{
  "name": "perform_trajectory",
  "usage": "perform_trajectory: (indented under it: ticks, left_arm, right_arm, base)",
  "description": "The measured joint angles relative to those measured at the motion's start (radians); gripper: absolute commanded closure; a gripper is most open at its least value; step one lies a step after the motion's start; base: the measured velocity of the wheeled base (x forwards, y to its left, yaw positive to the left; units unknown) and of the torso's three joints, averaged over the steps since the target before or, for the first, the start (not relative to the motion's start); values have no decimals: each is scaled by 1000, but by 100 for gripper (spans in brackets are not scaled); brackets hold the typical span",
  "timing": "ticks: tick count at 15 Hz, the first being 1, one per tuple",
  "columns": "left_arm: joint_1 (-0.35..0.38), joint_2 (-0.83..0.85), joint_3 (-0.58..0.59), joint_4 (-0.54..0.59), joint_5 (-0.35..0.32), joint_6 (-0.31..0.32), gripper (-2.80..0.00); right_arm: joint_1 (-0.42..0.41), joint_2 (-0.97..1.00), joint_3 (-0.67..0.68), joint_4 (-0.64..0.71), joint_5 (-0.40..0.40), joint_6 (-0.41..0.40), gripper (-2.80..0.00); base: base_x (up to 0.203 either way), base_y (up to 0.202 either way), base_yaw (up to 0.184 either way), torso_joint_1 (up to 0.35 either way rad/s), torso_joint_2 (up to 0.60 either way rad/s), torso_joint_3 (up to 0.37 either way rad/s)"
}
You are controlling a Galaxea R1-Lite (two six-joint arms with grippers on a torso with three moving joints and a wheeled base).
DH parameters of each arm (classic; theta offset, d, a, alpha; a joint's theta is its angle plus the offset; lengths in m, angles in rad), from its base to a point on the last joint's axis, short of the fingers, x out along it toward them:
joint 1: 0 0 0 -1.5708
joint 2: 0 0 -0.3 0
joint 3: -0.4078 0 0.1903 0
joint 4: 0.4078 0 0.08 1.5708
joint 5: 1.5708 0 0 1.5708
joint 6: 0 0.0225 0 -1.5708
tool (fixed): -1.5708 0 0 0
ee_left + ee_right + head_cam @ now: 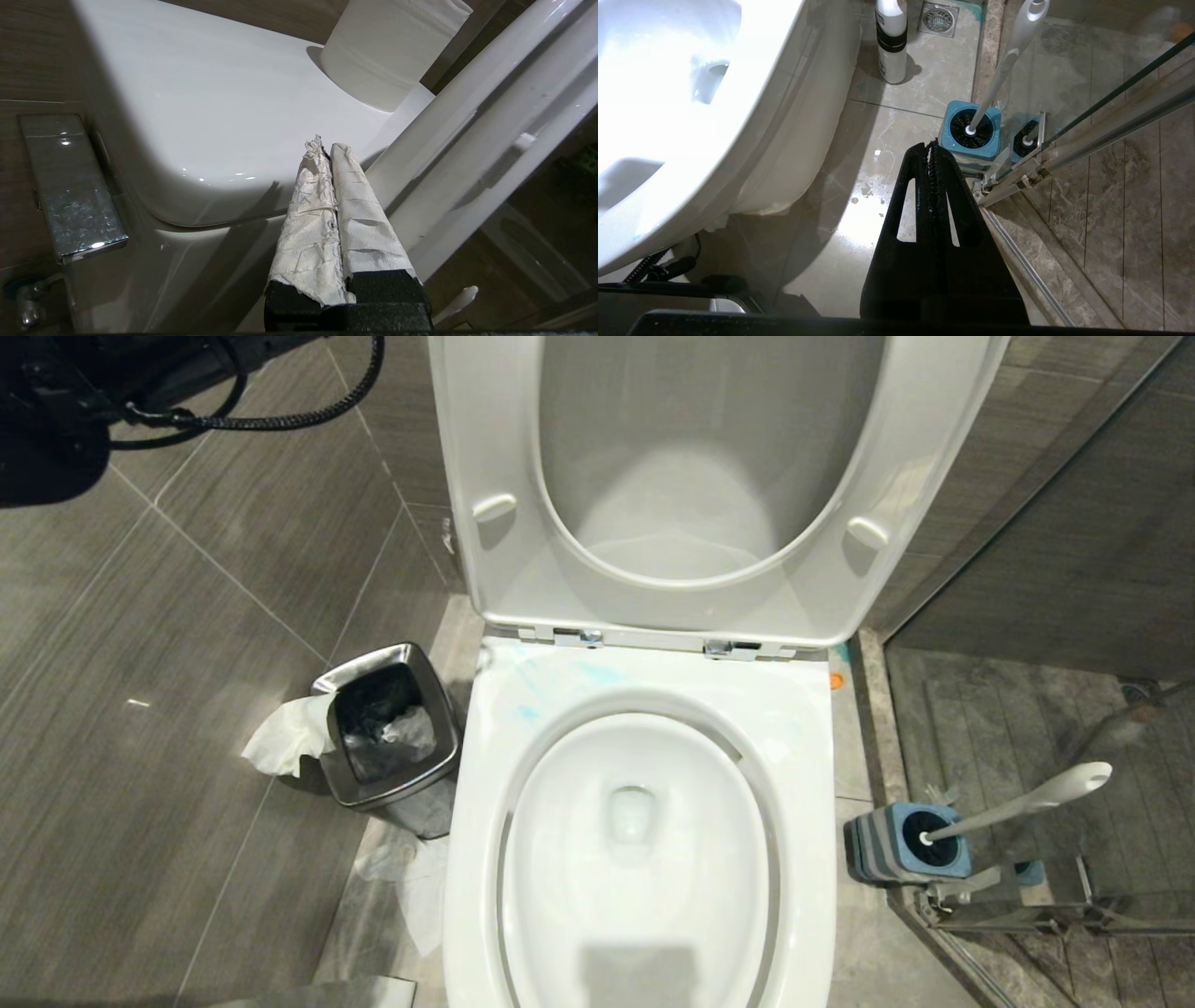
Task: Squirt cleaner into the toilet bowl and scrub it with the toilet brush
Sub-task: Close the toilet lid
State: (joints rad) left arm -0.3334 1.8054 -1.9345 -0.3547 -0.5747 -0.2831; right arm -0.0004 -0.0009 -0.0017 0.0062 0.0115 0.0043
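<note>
In the head view the toilet bowl (pixel 644 859) fills the lower centre of the frame, seat and lid (pixel 709 476) raised behind it. Pale turquoise streaks of cleaner (pixel 560 679) lie on the broad back rim, upper left of the basin; whether any liquid has run down into the basin itself is hard to tell against the white ceramic.

At the lower right of that frame the toilet brush (pixel 1018 803) stands back in its square blue-and-grey holder (pixel 896 845), beside the glass shower screen (pixel 1074 523), its grey handle leaning toward the right edge. A steel-rimmed waste bin (pixel 387 728) with tissue hanging over its side sits left of the toilet.

The right gripper (pixel 931 154) hangs above the floor with its jaws pressed together on nothing, the holder and brush just beyond its tip and a white cleaner bottle (pixel 891 42) standing farther off at the top of the right wrist view.

The left gripper (pixel 329 154), its fingers wrapped in pale tape and likewise closed on nothing, is raised beside the cistern (pixel 224 116), a paper roll (pixel 387 51) resting on top.

The squirting appears done; the scrubbing looks done too. The next move likely calls for the closed left gripper to press the flush on top of the cistern.
</note>
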Motion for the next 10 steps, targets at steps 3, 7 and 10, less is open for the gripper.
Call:
perform_trajectory:
  ticks: [3,7,10]
  left_arm:
    - [1,-37,14,40,-2,-3,0]
    - [-2,-83,112,44,-4,-10,0]
    - [-24,-117,173,43,-4,-44,0]
  right_arm:
    - [0,0,0,0,0,0,0]
    - [0,0,0,0,0,0,0]
    - [0,0,0,0,1,0,0]
  base:
    - [0,0,0,0,0,0]
    - [0,0,0,0,0,0]
    - [0,0,0,0,0,0]
